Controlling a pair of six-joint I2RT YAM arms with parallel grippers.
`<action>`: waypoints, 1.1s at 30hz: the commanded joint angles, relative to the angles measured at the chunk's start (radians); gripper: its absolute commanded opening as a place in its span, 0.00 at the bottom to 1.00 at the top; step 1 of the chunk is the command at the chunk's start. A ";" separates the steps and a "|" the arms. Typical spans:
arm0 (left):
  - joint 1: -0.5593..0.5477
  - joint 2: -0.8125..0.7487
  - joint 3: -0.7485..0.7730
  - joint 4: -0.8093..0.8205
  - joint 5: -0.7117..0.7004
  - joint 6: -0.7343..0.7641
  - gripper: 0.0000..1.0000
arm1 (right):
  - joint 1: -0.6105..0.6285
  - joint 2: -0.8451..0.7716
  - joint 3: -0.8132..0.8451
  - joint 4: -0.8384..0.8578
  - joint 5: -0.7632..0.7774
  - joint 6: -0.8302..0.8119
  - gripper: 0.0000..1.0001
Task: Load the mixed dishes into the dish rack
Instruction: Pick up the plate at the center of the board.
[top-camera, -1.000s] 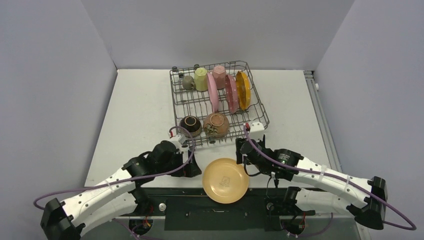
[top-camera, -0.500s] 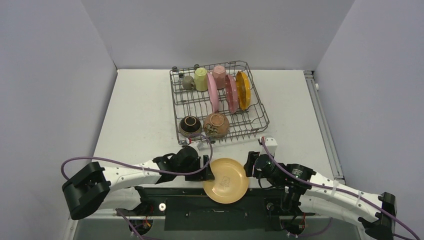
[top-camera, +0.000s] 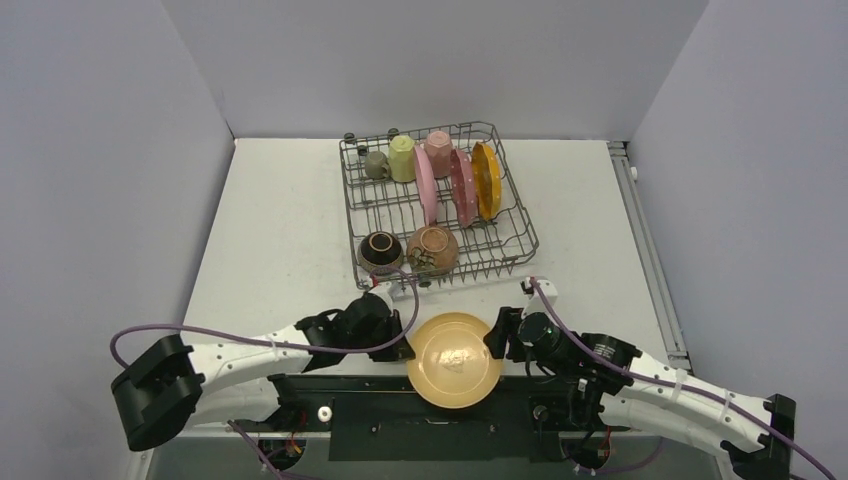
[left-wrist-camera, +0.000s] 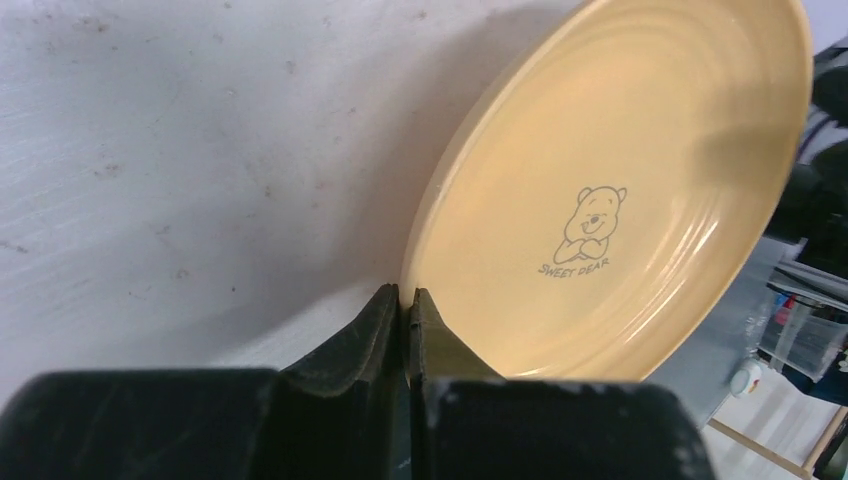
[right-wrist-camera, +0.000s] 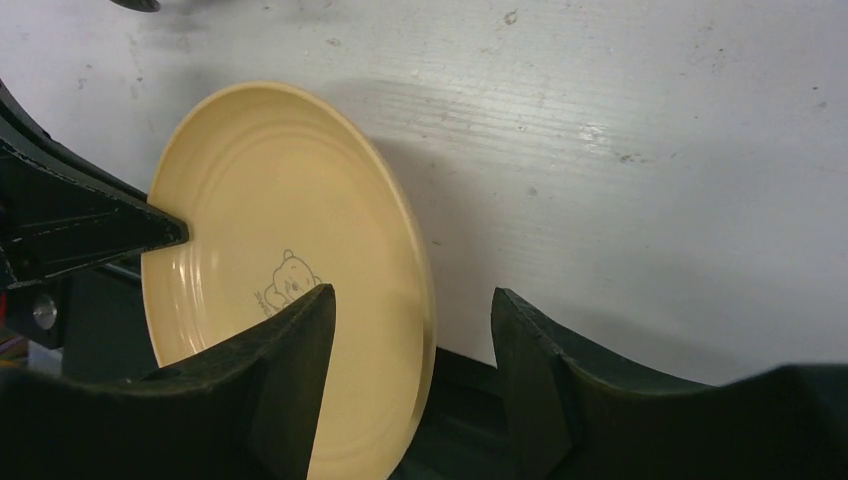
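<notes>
Left tool (left-wrist-camera: 407, 300) pinches the left rim of the yellow plate (top-camera: 453, 345), right tool (right-wrist-camera: 412, 297) gapes astride its right rim; the dish rack (top-camera: 390, 205) stands straight beyond

Top view looks down over the whole table (top-camera: 280, 230); both wrist views sit close, facing the yellow plate (left-wrist-camera: 620, 150) from opposite sides.

Tabletop (top-camera: 290, 230): white, scuffed, rectangular. Walls (top-camera: 430, 60): plain grey, rising at the far, left and right edges. Black mounting plate (top-camera: 430, 435): along the near edge.
</notes>
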 joint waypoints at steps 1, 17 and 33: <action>0.001 -0.150 0.014 -0.049 -0.024 0.012 0.00 | 0.005 -0.049 0.008 0.060 -0.069 0.018 0.55; 0.021 -0.367 0.015 -0.146 -0.017 0.009 0.20 | 0.007 -0.073 -0.007 0.244 -0.261 0.080 0.00; 0.467 -0.198 0.546 -0.616 -0.176 0.477 0.97 | 0.006 0.124 0.507 -0.148 0.243 -0.166 0.00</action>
